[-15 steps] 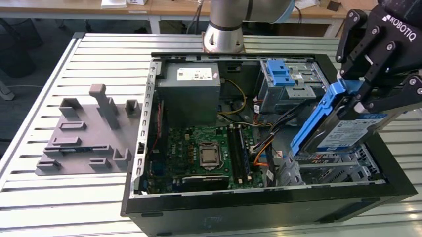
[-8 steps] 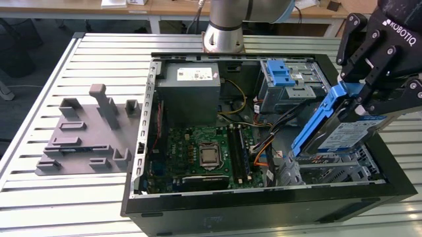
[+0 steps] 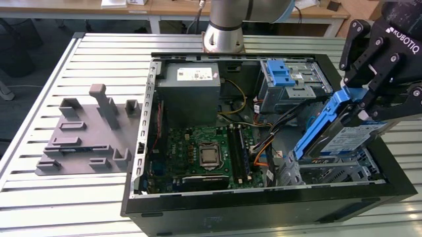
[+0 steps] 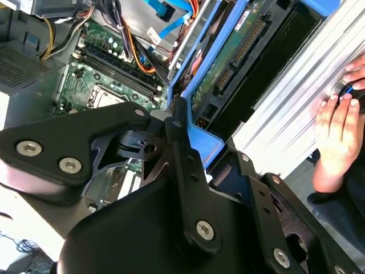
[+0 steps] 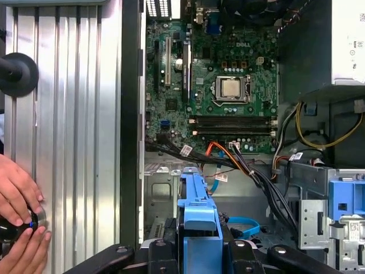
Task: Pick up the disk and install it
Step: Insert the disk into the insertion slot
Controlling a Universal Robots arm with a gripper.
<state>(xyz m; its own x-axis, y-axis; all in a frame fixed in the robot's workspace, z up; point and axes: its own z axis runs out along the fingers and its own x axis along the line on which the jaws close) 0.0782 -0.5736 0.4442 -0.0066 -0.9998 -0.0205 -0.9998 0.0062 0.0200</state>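
Observation:
My gripper [image 3: 361, 104] is shut on the disk [image 3: 353, 138], a silver drive with a blue-and-white label and a blue bracket. In the exterior view it hangs tilted, one end down, over the metal drive bay [image 3: 329, 174] in the open computer case's near corner on the exterior view's right. In the second wrist view the disk [image 4: 245, 54] shows its connector edge beyond the black fingers [image 4: 182, 148]. In the first wrist view the blue bracket of the disk [image 5: 197, 214] rises between the fingers [image 5: 162, 251], above the bay floor [image 5: 162, 188].
The open case [image 3: 264, 210] holds a motherboard [image 3: 201, 150], a grey power supply box [image 3: 191, 89], a drive cage with a blue latch [image 3: 280, 74] and loose cables [image 5: 251, 171]. A grey fixture [image 3: 86, 133] lies on the slatted table. A person's hands [image 5: 17, 211] rest beside the case.

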